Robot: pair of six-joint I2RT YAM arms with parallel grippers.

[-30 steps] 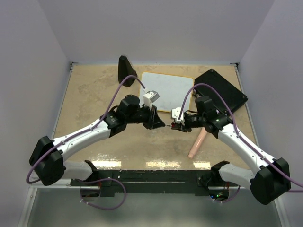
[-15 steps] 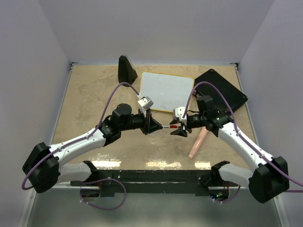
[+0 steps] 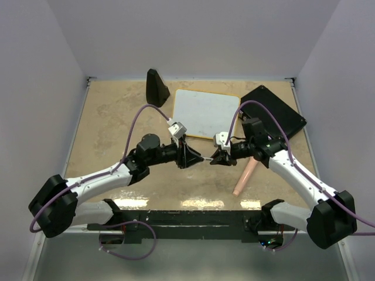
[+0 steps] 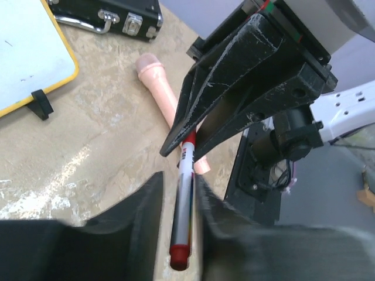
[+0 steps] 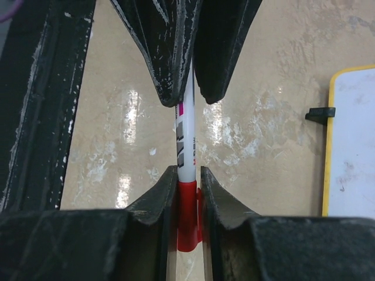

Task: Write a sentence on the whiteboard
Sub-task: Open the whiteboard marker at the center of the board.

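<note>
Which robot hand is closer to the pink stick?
Right. The right gripper is close beside the pink stick; the left gripper is farther away, past the marker the right one holds.

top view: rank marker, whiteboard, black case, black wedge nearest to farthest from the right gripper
1. marker, between the jaws of the right gripper
2. whiteboard, just beyond, centre
3. black case, back right
4. black wedge, back left

One whiteboard, one marker, one black case, one pink stick and one black wedge (five loose things in all). One surface. Two arms, left arm and right arm, with one tool each: left tool, right tool.
</note>
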